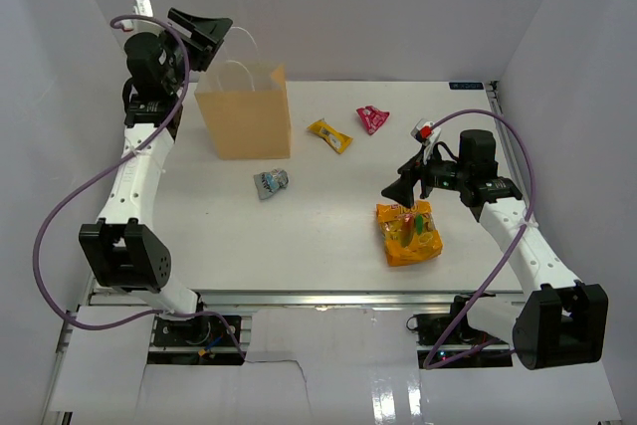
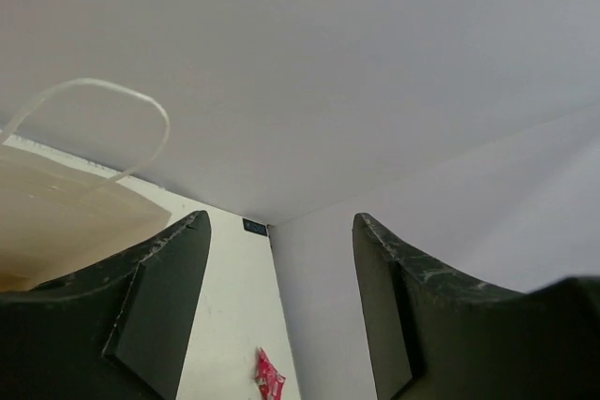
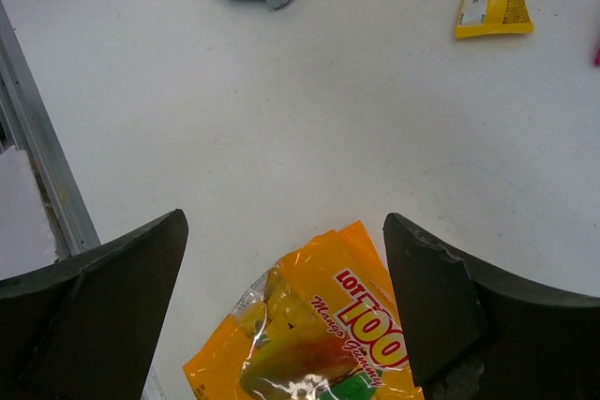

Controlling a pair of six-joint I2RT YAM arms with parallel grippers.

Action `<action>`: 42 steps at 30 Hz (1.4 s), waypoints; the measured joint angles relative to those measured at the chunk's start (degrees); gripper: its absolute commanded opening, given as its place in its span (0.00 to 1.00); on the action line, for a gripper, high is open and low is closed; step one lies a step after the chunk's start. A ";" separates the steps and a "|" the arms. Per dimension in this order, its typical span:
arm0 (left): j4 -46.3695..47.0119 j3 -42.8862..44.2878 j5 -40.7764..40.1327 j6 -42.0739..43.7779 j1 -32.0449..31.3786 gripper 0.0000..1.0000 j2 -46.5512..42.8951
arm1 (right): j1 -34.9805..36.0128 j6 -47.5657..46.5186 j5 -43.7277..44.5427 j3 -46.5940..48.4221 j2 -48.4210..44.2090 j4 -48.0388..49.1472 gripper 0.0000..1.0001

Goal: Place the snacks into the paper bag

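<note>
The tan paper bag (image 1: 245,113) stands upright at the back left, its white handles up; its rim and one handle show in the left wrist view (image 2: 56,203). My left gripper (image 1: 207,30) is open and empty, high above the bag's left side. My right gripper (image 1: 406,189) is open and empty well above the large orange-yellow gummy bag (image 1: 408,233), which lies between its fingers in the right wrist view (image 3: 314,330). A silver-blue packet (image 1: 270,183), a yellow wrapper (image 1: 329,134) and a magenta wrapper (image 1: 372,119) lie on the table.
White walls close in the table at the back and both sides. A small red-and-white fitting sits on the right arm's wrist. A metal rail (image 3: 37,166) runs along the table's front edge. Purple cables loop off both arms.
</note>
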 measured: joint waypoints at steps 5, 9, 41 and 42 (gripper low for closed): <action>-2.95 0.96 0.07 4.94 0.81 0.83 -2.38 | 0.00 0.35 4.04 0.02 0.00 -0.37 0.89; -6.49 -3.52 -0.31 11.32 1.11 0.92 -9.49 | 0.04 1.95 14.47 0.31 0.98 -3.10 0.91; -23.04 -59.60 1.75 11.19 1.16 0.95 -61.09 | -0.07 -3.63 11.58 9.40 17.11 -20.76 0.08; -23.02 -59.65 1.79 11.19 1.16 0.95 -61.00 | 0.20 -5.01 10.05 11.39 17.07 -20.52 0.08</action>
